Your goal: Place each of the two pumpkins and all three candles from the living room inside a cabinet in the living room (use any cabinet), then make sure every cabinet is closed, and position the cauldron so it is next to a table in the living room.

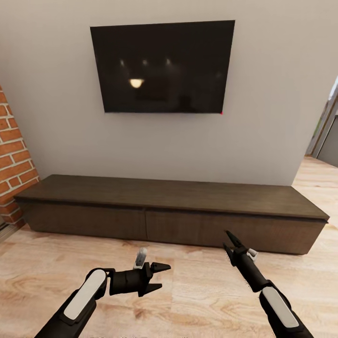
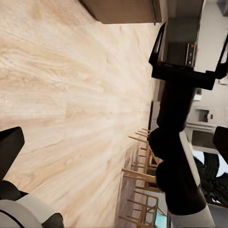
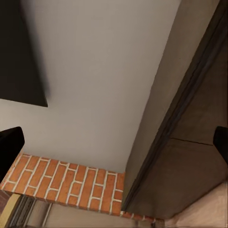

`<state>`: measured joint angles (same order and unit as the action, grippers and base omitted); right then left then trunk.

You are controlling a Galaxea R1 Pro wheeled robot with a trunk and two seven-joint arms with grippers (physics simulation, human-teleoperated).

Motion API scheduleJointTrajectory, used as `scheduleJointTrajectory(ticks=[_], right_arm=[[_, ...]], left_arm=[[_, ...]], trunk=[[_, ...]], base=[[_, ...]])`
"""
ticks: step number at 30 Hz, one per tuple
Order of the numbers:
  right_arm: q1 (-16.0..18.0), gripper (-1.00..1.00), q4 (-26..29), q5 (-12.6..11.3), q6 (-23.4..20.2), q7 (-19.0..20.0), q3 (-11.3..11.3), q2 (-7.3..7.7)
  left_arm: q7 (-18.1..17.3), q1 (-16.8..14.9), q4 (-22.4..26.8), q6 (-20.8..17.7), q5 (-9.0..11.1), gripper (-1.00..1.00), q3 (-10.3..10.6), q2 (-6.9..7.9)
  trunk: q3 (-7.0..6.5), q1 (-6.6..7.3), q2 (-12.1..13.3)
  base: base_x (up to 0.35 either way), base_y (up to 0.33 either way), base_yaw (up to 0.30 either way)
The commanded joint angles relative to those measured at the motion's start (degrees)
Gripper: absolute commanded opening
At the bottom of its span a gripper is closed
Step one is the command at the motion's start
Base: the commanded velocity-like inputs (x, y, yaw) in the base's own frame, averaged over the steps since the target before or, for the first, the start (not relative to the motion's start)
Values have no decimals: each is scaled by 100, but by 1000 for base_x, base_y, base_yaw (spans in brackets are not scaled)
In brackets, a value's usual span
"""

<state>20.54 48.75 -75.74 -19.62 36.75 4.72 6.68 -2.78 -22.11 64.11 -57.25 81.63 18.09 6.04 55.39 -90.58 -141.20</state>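
From the head camera, the cabinet (image 1: 171, 213) stretches along the grey wall (image 1: 272, 117), long, low and dark brown, with both wide drawer fronts flush and closed and its top bare. A black TV (image 1: 162, 65) hangs on the wall above it. A strip of brick wall (image 1: 14, 164) shows at the left edge, and a doorway opens at the far right. The wooden floor (image 1: 188, 291) runs in front of the cabinet. The left end effector (image 1: 159, 277) hangs low over the floor, pointing toward the right, its two black fingers spread apart with nothing between them. The right end effector (image 1: 230, 244) points up toward the cabinet's right drawer front, just short of it; its fingers are parted and it holds nothing.

From the left wrist camera, the floor (image 2: 71, 95) takes up most of the picture, with a corner of the cabinet (image 2: 123, 12) at one edge. The right arm reaches across the view, and the right end effector (image 2: 190, 45) stands with its two fingers clearly apart and empty. Wooden chairs (image 2: 140, 180) and kitchen fittings lie farther off.

From the right wrist camera, the cabinet (image 3: 190, 142) is close, its top edge and a drawer front seam visible. Beyond it are the grey wall (image 3: 104, 85), the brick wall (image 3: 71, 185) and a corner of the TV (image 3: 21, 52). Two dark fingertips (image 3: 9, 145) sit at opposite edges, wide apart.
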Motion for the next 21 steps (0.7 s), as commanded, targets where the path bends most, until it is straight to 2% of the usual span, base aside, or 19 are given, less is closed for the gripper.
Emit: scheduleJointTrajectory(ticks=[1, 5, 7, 15, 21], right_arm=[[3, 100, -3, -57, -164, -43, 44, 67], [5, 100, 37, -22, -358, -347, 77, 184], [12, 100, 88, -16, -378, -416, 73, 206], [20, 100, 213, -4, -306, -578, 105, 206], [153, 100, 222, -1, -169, -700, 116, 193]], left_arm=[[-29, -4, 0, -5, -11, 100, 13, 7], [-29, -4, -2, -5, -2, 100, 17, 5], [-29, -4, 0, -5, 0, 100, 23, 4], [-29, -4, 3, -5, 2, 100, 28, 3], [-29, 33, 84, 4, 11, 100, 11, 47]], trunk=[[24, -21, -44], [96, -109, -204], [140, -114, -207], [317, -135, -218], [317, -135, -218]], base=[[0, 0, 0], [0, 0, 0], [0, 0, 0], [0, 0, 0], [0, 0, 0]])
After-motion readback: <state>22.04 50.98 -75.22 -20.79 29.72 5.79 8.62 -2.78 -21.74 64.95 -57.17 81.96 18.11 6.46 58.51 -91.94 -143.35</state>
